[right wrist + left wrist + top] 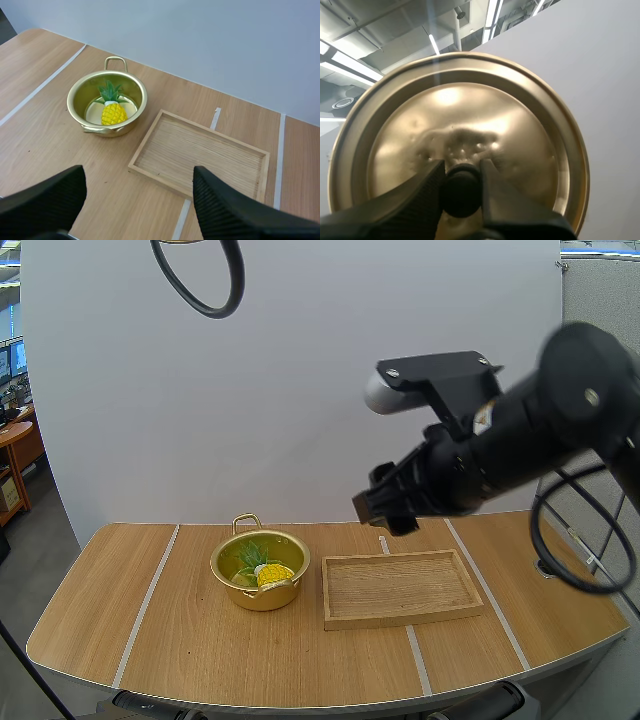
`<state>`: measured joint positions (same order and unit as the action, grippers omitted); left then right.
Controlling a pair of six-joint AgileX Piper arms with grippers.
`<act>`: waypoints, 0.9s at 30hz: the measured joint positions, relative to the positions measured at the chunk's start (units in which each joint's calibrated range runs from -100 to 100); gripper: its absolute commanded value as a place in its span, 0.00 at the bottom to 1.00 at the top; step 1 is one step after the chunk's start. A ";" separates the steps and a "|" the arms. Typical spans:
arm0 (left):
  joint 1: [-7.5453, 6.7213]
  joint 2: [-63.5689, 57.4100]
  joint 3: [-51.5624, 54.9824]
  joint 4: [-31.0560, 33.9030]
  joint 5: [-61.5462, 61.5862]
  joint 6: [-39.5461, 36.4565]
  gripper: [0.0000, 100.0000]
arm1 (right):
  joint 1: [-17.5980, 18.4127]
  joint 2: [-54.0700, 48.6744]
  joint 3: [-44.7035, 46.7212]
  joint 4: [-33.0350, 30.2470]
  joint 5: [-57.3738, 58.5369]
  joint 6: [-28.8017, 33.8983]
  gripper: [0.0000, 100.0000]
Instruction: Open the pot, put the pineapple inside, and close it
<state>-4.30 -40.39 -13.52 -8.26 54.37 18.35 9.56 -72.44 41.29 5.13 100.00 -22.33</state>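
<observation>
left gripper: fingers pinched on the black knob of the lid | right gripper: fingers stood wide apart, held nothing, hung above the table near the tray | pot: uncovered, sat just left of the tray | pineapple: lay inside the pot

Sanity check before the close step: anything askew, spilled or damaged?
Nothing spilled: pineapple sits inside the upright pot. Only oddity: the lid, pinched at its knob by the left gripper, looks dimpled around the knob.
</observation>
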 measured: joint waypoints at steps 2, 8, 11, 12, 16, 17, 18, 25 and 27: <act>0.00 0.00 0.00 0.00 0.00 0.00 0.00 | -0.01 -3.13 1.78 0.10 0.00 0.00 1.00; 0.00 0.00 0.00 0.00 0.00 0.00 0.00 | -0.08 -9.35 7.95 0.10 0.00 0.00 1.00; 0.00 0.00 0.00 0.00 0.00 0.00 0.00 | -0.08 -11.09 11.50 0.43 0.00 0.00 1.00; 0.00 0.00 0.00 0.00 0.00 0.00 0.00 | -0.08 -11.56 12.55 0.65 0.00 0.00 1.00; 0.00 0.00 0.00 0.00 0.00 0.00 0.00 | -0.26 -13.09 14.76 1.60 0.00 0.10 1.00; 0.00 0.00 0.00 0.00 0.00 0.00 0.00 | -0.43 -13.49 14.76 1.72 0.00 0.10 1.00; 0.00 0.00 0.00 0.00 0.00 0.00 0.00 | -0.57 -13.81 14.76 1.72 0.00 0.10 1.00; 0.00 0.00 0.00 0.00 0.00 0.00 0.00 | -0.73 -14.66 15.25 2.15 0.00 0.10 1.00; 0.00 0.00 0.00 0.00 0.00 0.00 0.00 | -0.73 -14.66 16.28 2.15 0.00 0.10 1.00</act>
<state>-4.30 -40.39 -13.52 -8.26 54.37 18.35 8.83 -87.10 57.57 7.27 100.00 -22.23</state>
